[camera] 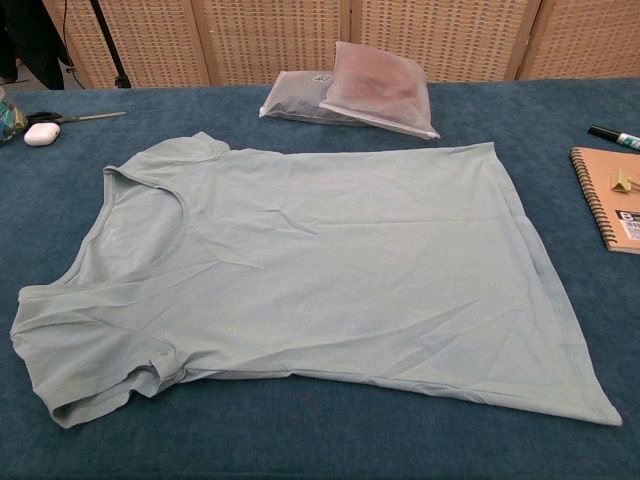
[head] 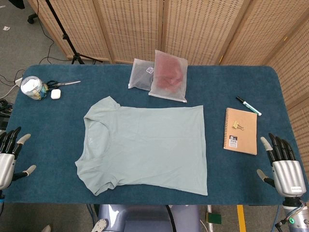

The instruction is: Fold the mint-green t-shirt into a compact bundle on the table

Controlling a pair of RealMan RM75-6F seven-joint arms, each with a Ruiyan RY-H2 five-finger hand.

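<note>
The mint-green t-shirt (head: 145, 147) (camera: 310, 260) lies spread flat on the blue table (head: 58, 121), neckline to the left and hem to the right. My left hand (head: 8, 157) hovers at the table's front left corner, fingers apart and holding nothing, well left of the shirt's sleeves. At the front right corner my right hand (head: 282, 164) also has its fingers spread and empty, right of the hem. Neither hand touches the shirt. The chest view shows no hand.
Two frosted bags (head: 161, 75) (camera: 360, 92) lie behind the shirt. A brown spiral notebook (head: 241, 130) (camera: 615, 195) with a binder clip and a marker (head: 248, 106) sit to the right. A jar (head: 32, 87), scissors (head: 63, 84) and a white case (head: 55, 94) stand at back left.
</note>
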